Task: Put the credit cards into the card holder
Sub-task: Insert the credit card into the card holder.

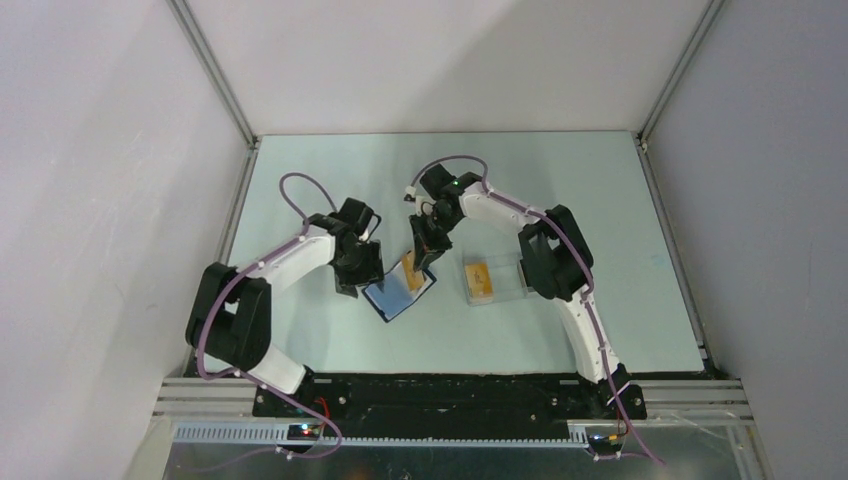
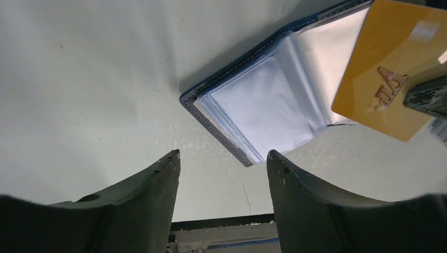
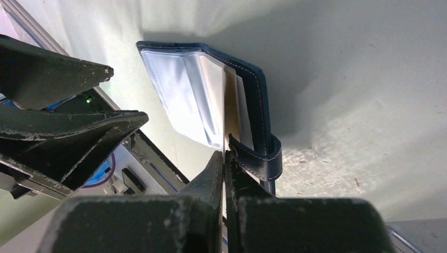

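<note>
1. Top external view: clear plastic case lies on the pale surface (image 1: 330,170), right of centre. One orange-yellow card (image 1: 480,280) sits inside it, and the right arm passes just beside it.
2. Dark navy-blue folding card holder (image 1: 397,297) lies open at centre between both arms, clear sleeves facing up.
3. Left end effector (image 1: 362,265) is spread wide and empty, just beside the holder's left edge.
4. Right end effector (image 1: 427,250) is clamped tight on a thin orange-yellow credit card (image 2: 387,74) embossed "VIP". Card is held edge-down at the holder's sleeves; can't tell if it's in a pocket.
</note>
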You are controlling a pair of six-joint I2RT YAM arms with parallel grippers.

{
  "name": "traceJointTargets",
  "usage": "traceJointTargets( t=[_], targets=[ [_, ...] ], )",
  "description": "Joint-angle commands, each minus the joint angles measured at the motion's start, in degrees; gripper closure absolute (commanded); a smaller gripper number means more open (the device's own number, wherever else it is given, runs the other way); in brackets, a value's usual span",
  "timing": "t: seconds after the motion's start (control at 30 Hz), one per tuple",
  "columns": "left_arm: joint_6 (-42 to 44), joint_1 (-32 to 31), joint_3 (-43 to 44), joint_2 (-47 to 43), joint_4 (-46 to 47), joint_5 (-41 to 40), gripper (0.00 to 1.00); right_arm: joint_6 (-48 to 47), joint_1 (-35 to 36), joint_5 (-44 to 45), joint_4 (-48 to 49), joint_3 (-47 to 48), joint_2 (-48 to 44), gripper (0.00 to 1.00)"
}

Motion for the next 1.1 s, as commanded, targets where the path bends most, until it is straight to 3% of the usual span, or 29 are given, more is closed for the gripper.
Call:
traceJointTargets(
  t=[0.0, 0.37, 0.63, 1.07],
  targets=[
    [-1.15, 0.28, -0.26, 1.88, -0.41, 0.99, 0.36, -3.26, 0.05, 1.43, -1.34, 2.62, 1.06, 1.0],
    [0.81, 0.37, 4.14, 11.49, 1.95, 2.64, 0.47, -7.03, -0.17, -2.18, 3.08, -2.47, 0.26, 1.0],
    [5.23, 0.37, 9.58, 15.87, 2.1, -1.16, 0.56, -7.84, -0.72, -2.83, 2.54, -4.94, 0.16, 1.0],
    [6.78, 0.33, 9.8, 15.67, 2.15, -0.8, 0.48, -6.28, -2.53, -6.21, -1.46, -5.85, 2.11, 1.0]
  ],
)
